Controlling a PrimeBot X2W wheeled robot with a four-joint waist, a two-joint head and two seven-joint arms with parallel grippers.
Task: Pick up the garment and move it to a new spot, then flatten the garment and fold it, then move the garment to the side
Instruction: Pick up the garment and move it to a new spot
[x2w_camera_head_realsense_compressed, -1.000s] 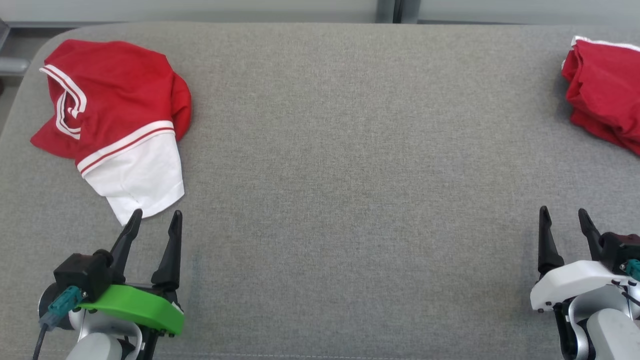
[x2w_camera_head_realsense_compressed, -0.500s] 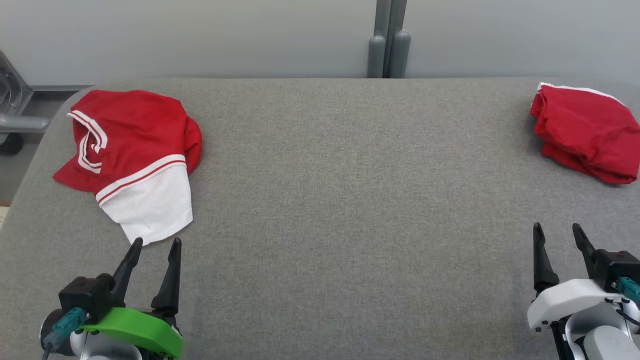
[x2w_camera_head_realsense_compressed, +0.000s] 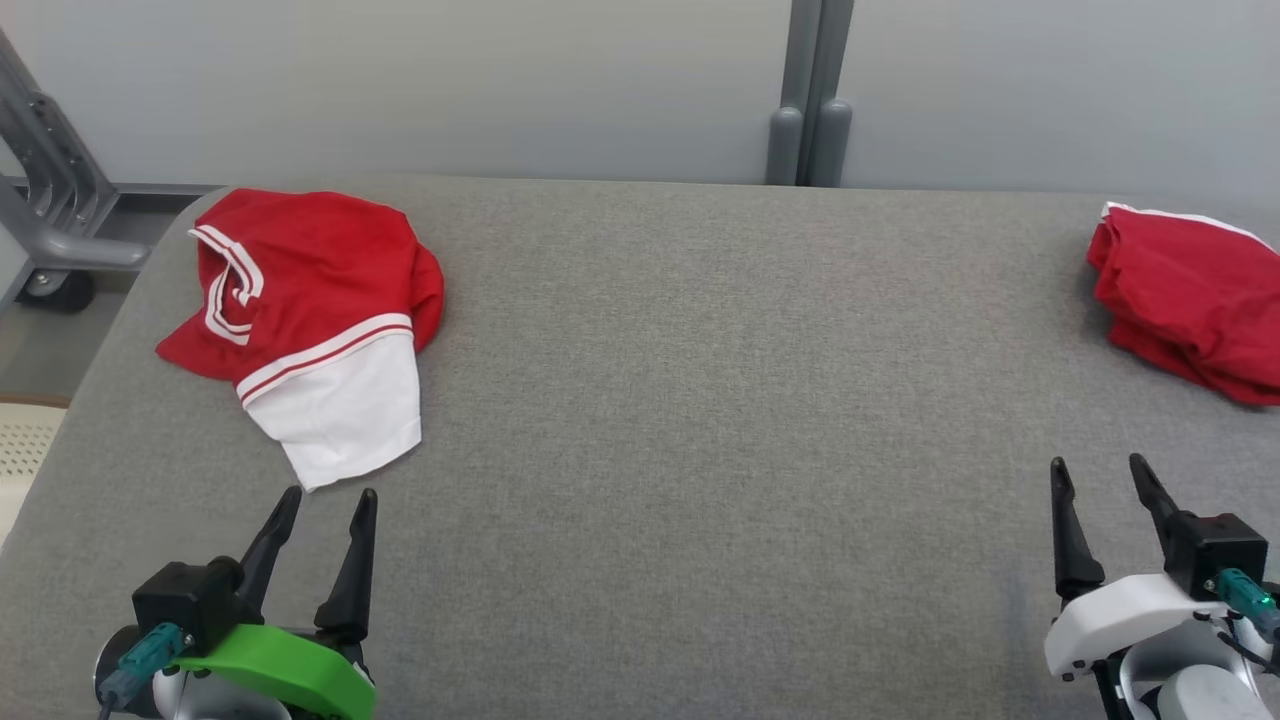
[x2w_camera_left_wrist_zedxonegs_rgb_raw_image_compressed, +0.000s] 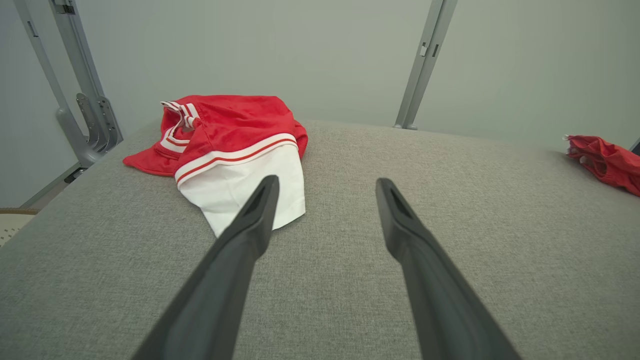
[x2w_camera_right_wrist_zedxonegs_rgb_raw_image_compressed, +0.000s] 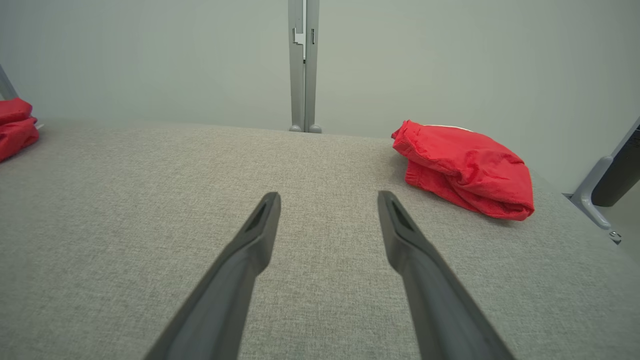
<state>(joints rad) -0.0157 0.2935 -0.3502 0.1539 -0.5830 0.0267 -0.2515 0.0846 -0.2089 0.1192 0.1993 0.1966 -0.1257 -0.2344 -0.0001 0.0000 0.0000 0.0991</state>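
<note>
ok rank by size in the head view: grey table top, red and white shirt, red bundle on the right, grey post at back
1. grey table top
2. red and white shirt
3. red bundle, cut off by the picture's right edge, so its whole size is unsure
4. grey post, smallest

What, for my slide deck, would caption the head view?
Open left gripper and right gripper over grey surface; crumpled garment far left, red bundle far right.

No readable text, brand, number or sign, neither on the garment (x2w_camera_head_realsense_compressed: 320, 270) nor on anything else.
</note>
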